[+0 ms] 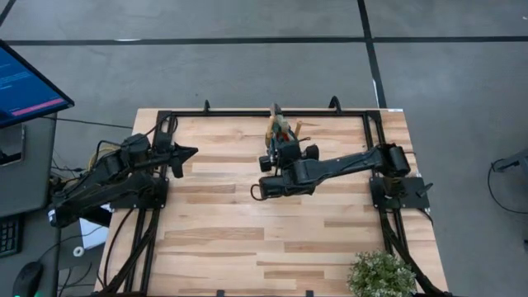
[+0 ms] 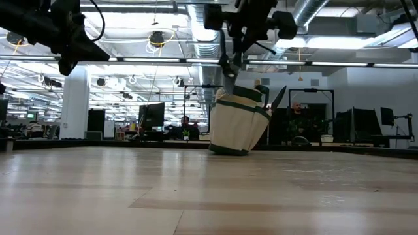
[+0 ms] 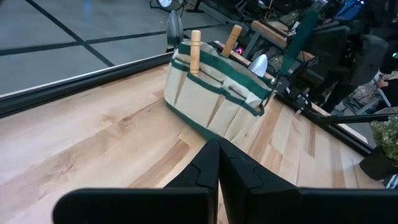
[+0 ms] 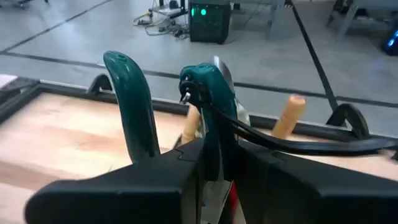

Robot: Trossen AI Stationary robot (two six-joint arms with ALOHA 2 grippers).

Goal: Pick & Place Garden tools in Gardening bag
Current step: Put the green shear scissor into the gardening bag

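Tipping is the main worry. Seen from table height, the gardening bag [image 2: 236, 124] already leans with one bottom edge off the wood, at twelve o'clock on the table near the far rail. The right gripper [image 2: 232, 64] hangs right over its mouth, clamped on one teal handle of the pruning shears [image 4: 210, 99]. The other handle [image 4: 129, 99] splays free beside it. If that loose handle or the blades catch the green trim as the arm travels, the bag could roll over and spill what it holds (it looks light and soft, so I doubt it would resist much). Letting go while the shears are only partly inside could also leave them propped on the rim, ready to slide out.

The left gripper [image 1: 190, 153] waits at nine o'clock, fingers pressed together on nothing, too far off to steady anything.

Count:
- One bag.
- One pair of shears.
- Two wooden handles [image 3: 196, 51] standing up out of the bag.
- Two silver blades [image 3: 260, 63] showing at its edge.
- One leafy plant [image 1: 381, 275] at five o'clock.
- No loose tools on the tabletop.
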